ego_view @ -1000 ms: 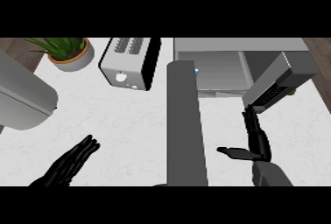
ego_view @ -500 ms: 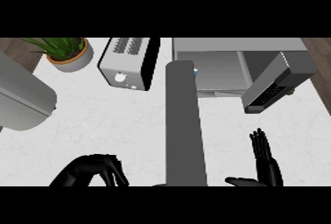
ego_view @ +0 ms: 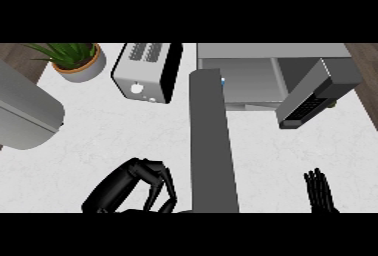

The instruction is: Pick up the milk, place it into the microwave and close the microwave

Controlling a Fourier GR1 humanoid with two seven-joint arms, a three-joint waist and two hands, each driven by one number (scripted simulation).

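Observation:
The grey microwave [ego_view: 244,80] stands at the back right with its cavity showing. Its open door [ego_view: 214,150] reaches edge-on across the counter toward the lower edge. A small white and blue bit [ego_view: 222,81] peeks out beside the door's far end, at the cavity's left; I cannot tell whether it is the milk. My left hand [ego_view: 129,185] is low and left of the door, its fingers curled with nothing in them. My right hand [ego_view: 319,190] shows at the lower right with straight fingers pointing up, apart from the microwave.
The microwave's keypad panel [ego_view: 310,102] juts out at the right. A toaster [ego_view: 148,72] stands left of the door's far end, and a potted plant [ego_view: 74,60] sits at the back left. A large grey rounded object [ego_view: 26,112] lies at the left edge.
My right hand has drawn back from beside the microwave to the lower right edge. My left hand has curled its fingers and shifted right, toward the door.

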